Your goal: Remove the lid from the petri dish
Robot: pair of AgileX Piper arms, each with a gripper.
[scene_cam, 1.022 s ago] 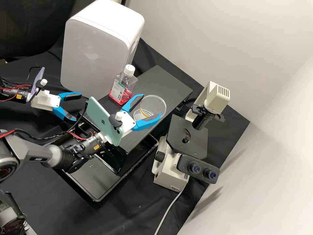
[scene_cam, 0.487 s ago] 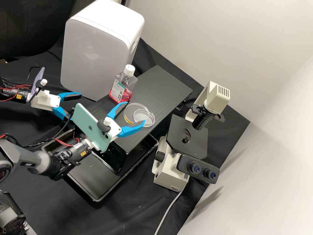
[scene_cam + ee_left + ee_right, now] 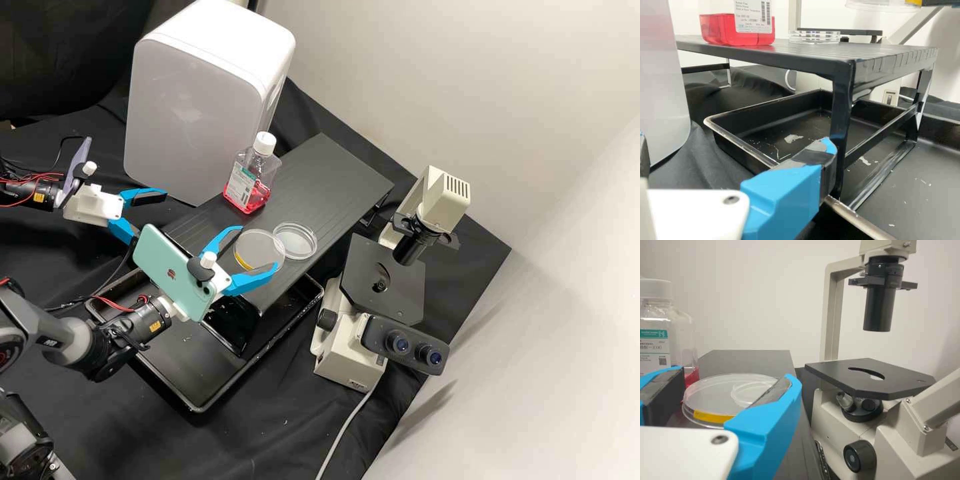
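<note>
- Saw a black tray (image 3: pixel 187 373) at lower centre of the high view, far end tucked under a black shelf (image 3: pixel 327 177). Got the tray's inside from the left wrist view instead, speckled with pale flecks below the shelf's edge.
- Found the right gripper (image 3: pixel 259 248) just left of centre in the high view, beyond a mint-green phone (image 3: pixel 170 270) on its wrist. Blue fingers spread wide and clasped on the lid (image 3: pixel 263 241) across its rim.
- Could not judge the lid's height from the high view. Read it from the left wrist view: lid at the top edge of that frame, up off the shelf.
- Picked out a yellow band (image 3: pixel 710 416) on the lid's near rim at lower left of the right wrist view, between the two fingers.
- Found the petri dish (image 3: pixel 295 240) uncovered at centre of the high view, just right of the lid, flat on the shelf near its lower-right edge. Seemed slightly overlapped by the lid there, and overlapped behind it in the right wrist view.
- Placed the left gripper (image 3: pixel 152 217) at middle left of the high view, beside the shelf's left end, fingers wide apart and holding nothing.
- Noted a microscope (image 3: pixel 387 293) right of centre, off the shelf, with its stage and lens plain at the right of the right wrist view.
- Spotted a flask (image 3: pixel 250 180) of red liquid upright on the shelf, above centre, beyond the dish.
- Ended at a white box (image 3: pixel 200 93) at upper left, behind the flask.
</note>
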